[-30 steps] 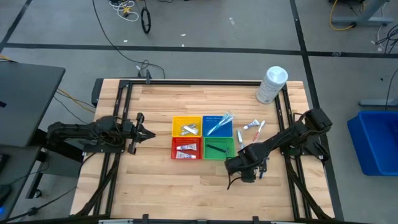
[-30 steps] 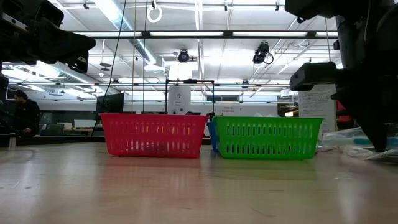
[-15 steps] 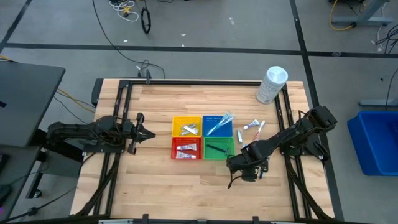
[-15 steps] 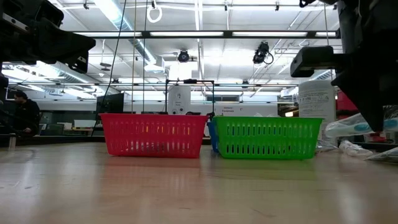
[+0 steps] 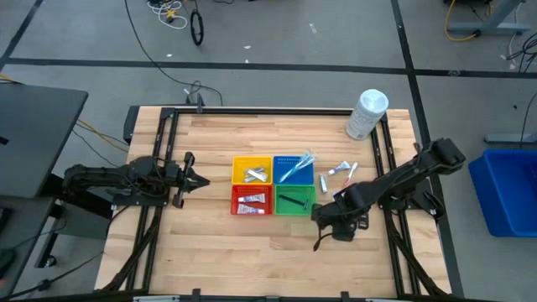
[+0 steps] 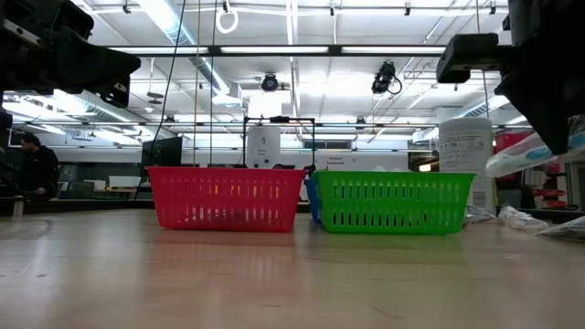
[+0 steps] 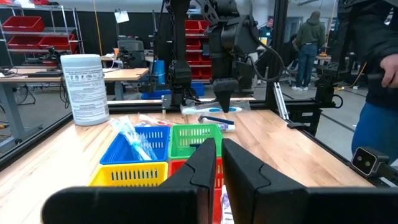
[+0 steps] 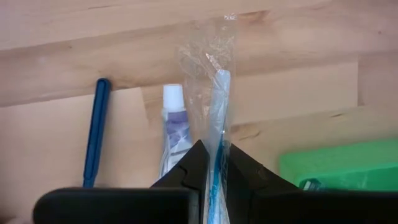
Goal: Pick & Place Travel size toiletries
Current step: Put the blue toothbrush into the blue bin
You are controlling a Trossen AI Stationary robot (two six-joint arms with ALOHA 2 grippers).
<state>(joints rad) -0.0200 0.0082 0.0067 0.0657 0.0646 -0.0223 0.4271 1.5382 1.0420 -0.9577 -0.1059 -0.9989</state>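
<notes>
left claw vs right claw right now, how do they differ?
Left claw hangs shut and empty at the table's left side, away from the baskets; right claw is shut on a wrapped toothbrush, lifted off the table beside the green basket. Left points level across the table; right points downward. Both are dark and two-fingered.

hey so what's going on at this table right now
The right gripper is shut on a wrapped toothbrush and holds it above the table, just right of the green basket. A small tube and a blue razor lie on the wood below it. The yellow basket, blue basket and red basket already hold items. The left gripper waits shut and empty at the table's left.
</notes>
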